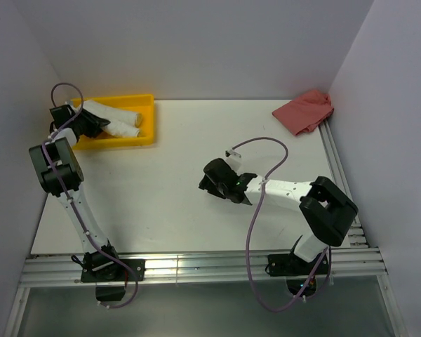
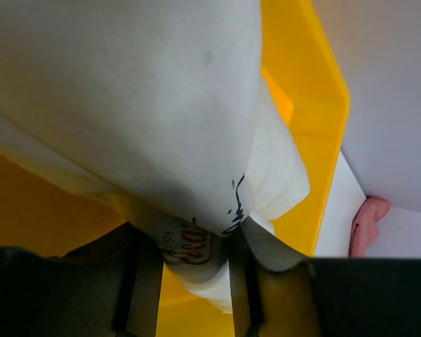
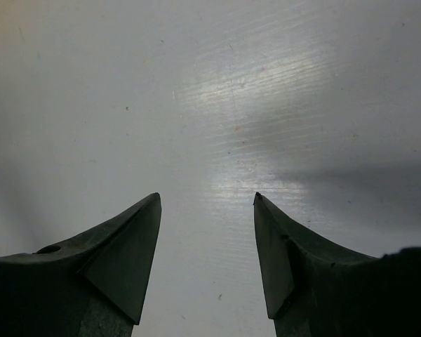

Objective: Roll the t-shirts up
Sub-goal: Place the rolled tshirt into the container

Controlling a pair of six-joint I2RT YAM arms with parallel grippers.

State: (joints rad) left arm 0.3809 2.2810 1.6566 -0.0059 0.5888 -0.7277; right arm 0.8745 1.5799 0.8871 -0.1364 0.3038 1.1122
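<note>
Two rolled white t-shirts [image 1: 111, 111] [image 1: 124, 129] lie in the yellow bin [image 1: 146, 137] at the far left. My left gripper [image 1: 90, 122] reaches into the bin's left end. In the left wrist view the gripper [image 2: 193, 261] has its fingers [image 2: 149, 281] pressed on either side of a rolled t-shirt [image 2: 140, 98] with a red print [image 2: 194, 247]; a second roll [image 2: 281, 175] lies behind it. My right gripper [image 1: 209, 184] hovers open and empty over the bare table middle, and its wrist view [image 3: 207, 200] shows only table between the fingertips.
A pinkish-red cloth [image 1: 305, 111] lies crumpled at the far right corner, also seen in the left wrist view [image 2: 365, 226]. The yellow bin's wall [image 2: 312, 98] stands close to the back wall. White walls enclose the table on three sides.
</note>
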